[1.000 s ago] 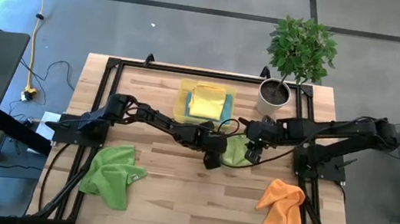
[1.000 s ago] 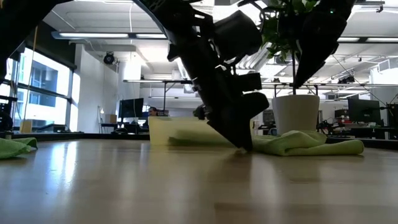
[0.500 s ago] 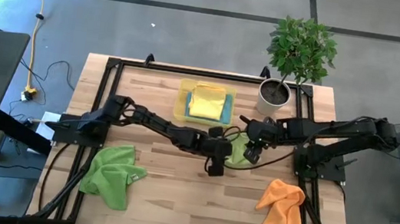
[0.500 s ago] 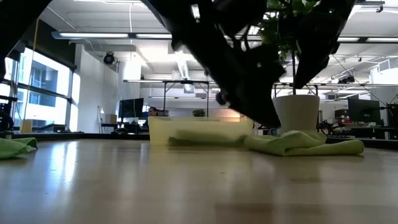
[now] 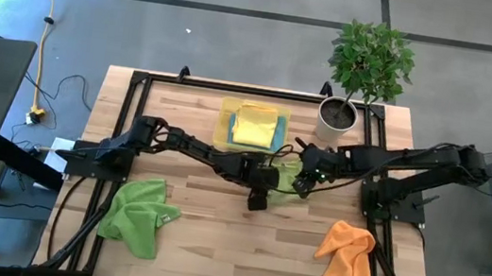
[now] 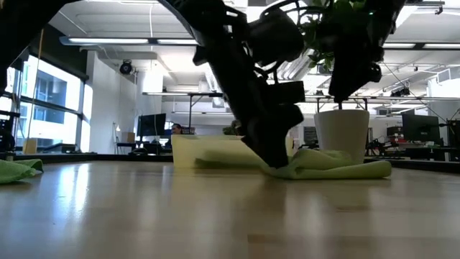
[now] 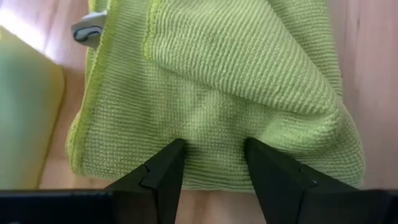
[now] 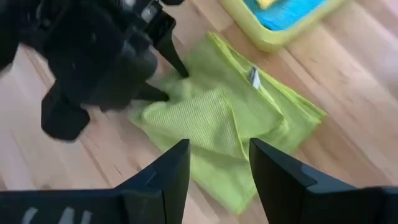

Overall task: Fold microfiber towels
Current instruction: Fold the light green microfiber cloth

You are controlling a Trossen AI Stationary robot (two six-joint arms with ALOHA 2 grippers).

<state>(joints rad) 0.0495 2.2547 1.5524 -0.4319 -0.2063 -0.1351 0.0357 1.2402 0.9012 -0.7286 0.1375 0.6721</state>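
Landmark: translucent yellow plastic tray (image 5: 224,128), at the far middle of the wooden slatted table (image 5: 215,225).
Tray contents: folded yellow microfiber towel (image 5: 255,123) lying on a blue microfiber towel (image 5: 278,139).
Worked cloth: partly folded light green microfiber towel (image 5: 289,180), flat on the table just beside the tray's near right corner; white tag (image 8: 254,77) showing on its upper layer.
Left gripper (image 7: 213,163): at the green towel's edge on the side toward the left arm, fingers spread apart, tips resting on the cloth, nothing clamped.
Right gripper (image 8: 219,160): above the same towel, nearer the white plant pot (image 5: 335,119), fingers apart, holding nothing.
Other cloths: crumpled green microfiber towel (image 5: 139,214) well away from the tray toward the near left; crumpled orange microfiber towel (image 5: 345,262) toward the near right.
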